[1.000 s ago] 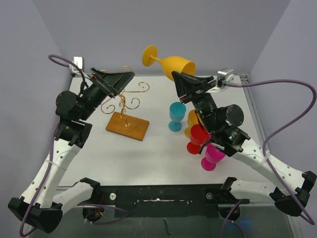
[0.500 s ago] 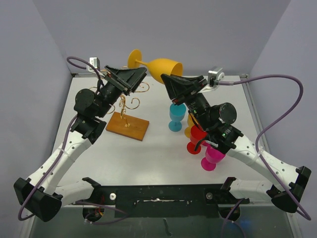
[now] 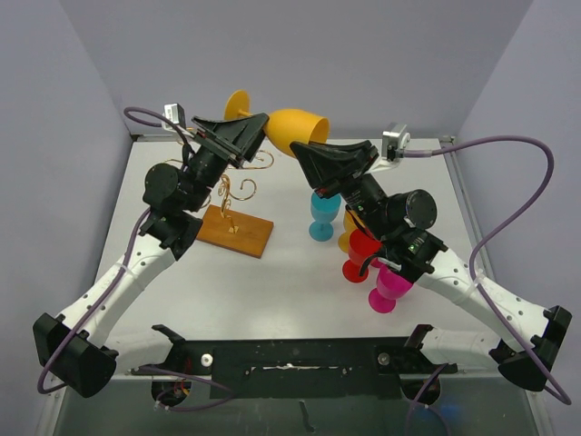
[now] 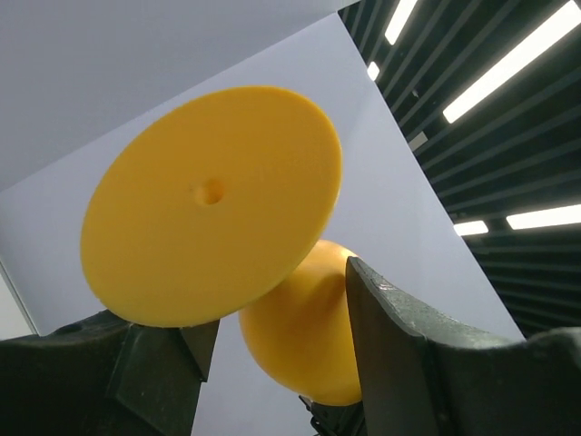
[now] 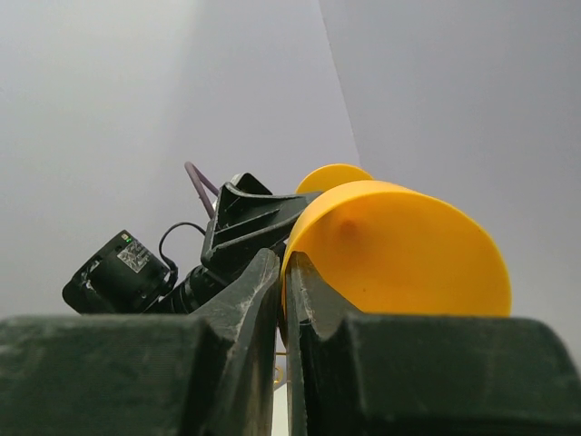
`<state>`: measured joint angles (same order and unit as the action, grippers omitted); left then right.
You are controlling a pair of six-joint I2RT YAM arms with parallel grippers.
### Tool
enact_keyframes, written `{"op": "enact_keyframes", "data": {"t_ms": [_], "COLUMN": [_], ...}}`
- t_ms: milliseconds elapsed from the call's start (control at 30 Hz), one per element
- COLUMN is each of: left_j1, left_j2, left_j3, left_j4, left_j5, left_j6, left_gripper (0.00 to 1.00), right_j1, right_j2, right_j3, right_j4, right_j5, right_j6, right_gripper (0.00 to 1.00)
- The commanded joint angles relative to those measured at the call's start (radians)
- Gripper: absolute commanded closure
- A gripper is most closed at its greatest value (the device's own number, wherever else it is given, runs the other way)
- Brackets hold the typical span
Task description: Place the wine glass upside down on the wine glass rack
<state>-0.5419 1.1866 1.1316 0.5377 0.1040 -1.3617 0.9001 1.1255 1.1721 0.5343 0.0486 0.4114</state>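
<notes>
Wine glass: the yellow wine glass (image 3: 298, 129) is up in the air above the rear edge of the worktop (image 3: 290, 282). It lies on its side, with the bowl to the right and the round foot to the left.
Right gripper: the right gripper (image 3: 307, 151) is clamped on the bowl's rim. In the right wrist view its fingers (image 5: 263, 282) pinch the thin wall, one inside and one outside.
Left gripper: the left gripper (image 3: 258, 129) has its jaws spread at the foot end of the glass. In the left wrist view the flat foot fills the space ahead of them. The right-hand finger (image 4: 399, 336) is clear of the foot, and it has no grip on the glass.
Wine glass rack: the wine glass rack (image 3: 241, 234) stands on its wooden base in the left rear part of the worktop. It sits below the left gripper, and its gold wire arms are bare.
Other glasses: a teal glass (image 3: 321, 214) stands near the worktop's middle. A red glass (image 3: 361, 254) and a magenta glass (image 3: 388, 288) stand right of it, beside the right arm. An orange glass (image 3: 350, 221) is partly hidden behind that arm.
</notes>
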Motion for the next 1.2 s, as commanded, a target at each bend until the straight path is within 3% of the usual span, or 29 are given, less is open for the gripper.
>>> {"op": "enact_keyframes", "data": {"t_ms": [0,400,967,1033,1100,1167], "left_j1": [-0.003,-0.002,-0.001,-0.001,-0.001,-0.001], "left_j2": [-0.016,-0.038,-0.041,-0.042,-0.04,-0.039], "left_j3": [0.002,0.006,0.026,0.025,0.023,0.021], "left_j4": [0.084,0.059,0.07,0.074,0.077,0.089], "left_j5": [-0.057,-0.103,-0.118,-0.119,-0.122,-0.124], "left_j6": [0.003,0.013,0.045,0.044,0.042,0.037], "left_gripper": [0.49,0.61,0.95,0.93,0.8,0.77], "right_j1": [0.006,0.007,0.006,0.006,0.005,0.006], "right_j2": [-0.03,-0.023,-0.047,-0.052,-0.056,-0.057], "right_j3": [-0.006,-0.006,-0.02,-0.029,-0.039,-0.044], "right_j4": [0.067,0.068,0.034,0.042,0.056,0.068], "right_j5": [-0.084,-0.135,-0.23,-0.231,-0.234,-0.239], "right_j6": [0.054,0.082,0.137,0.144,0.155,0.164], "right_gripper": [1.0,1.0,1.0,1.0,1.0,1.0]}}
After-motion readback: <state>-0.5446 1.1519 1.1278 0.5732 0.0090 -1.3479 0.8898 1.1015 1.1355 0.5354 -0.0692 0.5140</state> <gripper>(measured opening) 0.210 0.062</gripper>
